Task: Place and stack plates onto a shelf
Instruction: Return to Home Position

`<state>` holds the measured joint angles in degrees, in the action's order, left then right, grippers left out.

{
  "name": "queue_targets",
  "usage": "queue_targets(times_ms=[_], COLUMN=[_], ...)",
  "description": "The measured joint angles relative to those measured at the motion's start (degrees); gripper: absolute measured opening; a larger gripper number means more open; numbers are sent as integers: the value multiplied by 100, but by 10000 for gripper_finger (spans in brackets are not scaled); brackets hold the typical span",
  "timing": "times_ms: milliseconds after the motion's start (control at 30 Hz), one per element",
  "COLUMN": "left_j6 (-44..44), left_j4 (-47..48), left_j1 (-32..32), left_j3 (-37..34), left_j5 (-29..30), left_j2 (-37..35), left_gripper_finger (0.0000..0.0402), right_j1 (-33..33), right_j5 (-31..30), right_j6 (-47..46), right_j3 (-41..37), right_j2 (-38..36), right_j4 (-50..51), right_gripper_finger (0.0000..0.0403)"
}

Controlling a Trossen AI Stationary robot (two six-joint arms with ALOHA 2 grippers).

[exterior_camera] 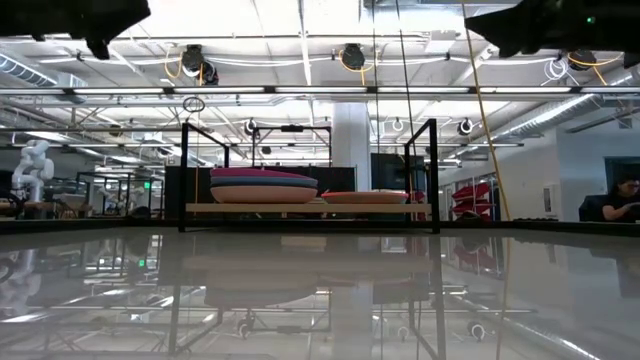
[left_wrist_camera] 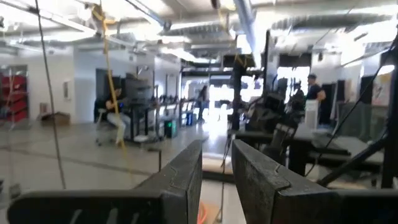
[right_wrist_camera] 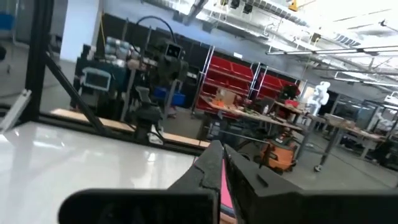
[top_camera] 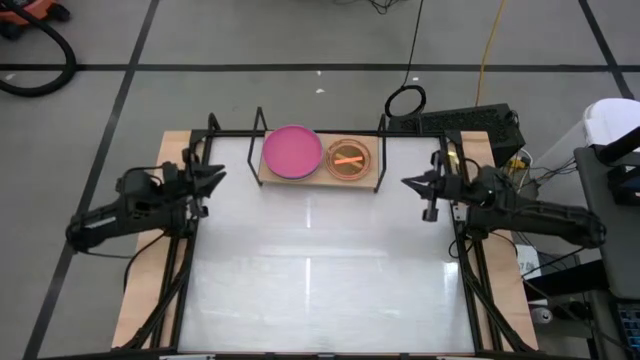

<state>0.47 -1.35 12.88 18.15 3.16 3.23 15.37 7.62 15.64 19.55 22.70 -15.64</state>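
The shelf (top_camera: 262, 176) is a narrow light-wood board with black uprights, standing at the table's far edge. A stack of plates (exterior_camera: 263, 186) rests on its left part: magenta on top (top_camera: 292, 152), a dark layer under it, and pale pink at the bottom. An orange translucent plate (top_camera: 348, 158) lies flat beside the stack, also visible in the low view (exterior_camera: 365, 197). My left gripper (top_camera: 217, 178) hovers above the table's left side, its fingers (left_wrist_camera: 186, 174) a narrow gap apart. My right gripper (top_camera: 407, 183) hovers above the right side, shut and empty. Both point toward the table's middle.
The white tabletop (top_camera: 320, 270) stretches from the shelf to the near edge. Black frame rails (top_camera: 180, 280) run along both sides. Cables and a dark box (top_camera: 470, 125) lie beyond the far right corner. A seated person (exterior_camera: 620, 200) is far off in the room.
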Motion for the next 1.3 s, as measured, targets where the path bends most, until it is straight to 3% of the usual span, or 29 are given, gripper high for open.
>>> queue_targets(times_ms=[367,533,767,1133,1300], left_j6=[-98,56,48,-273,-311], left_j4=[1039,1417,1757,1439,810], left_j1=[164,164,164,162,162], left_j3=[0,-2,-7,-468,-899], left_j5=[-10,-11,-15,-317,-317], left_j2=[-195,-308,-302,-302,-305], left_gripper_finger=[92,92,92,92,92], right_j1=[1,1,1,3,3], right_j5=[-11,-35,-513,-610,-608], right_j6=[-558,-579,-608,-769,-924], right_j3=[-590,-592,-668,-1373,-1799], right_j2=[-567,-1150,-1854,-1902,-1896], right_j4=[65,253,1137,896,30], right_gripper_finger=[1,0,0,0,0])
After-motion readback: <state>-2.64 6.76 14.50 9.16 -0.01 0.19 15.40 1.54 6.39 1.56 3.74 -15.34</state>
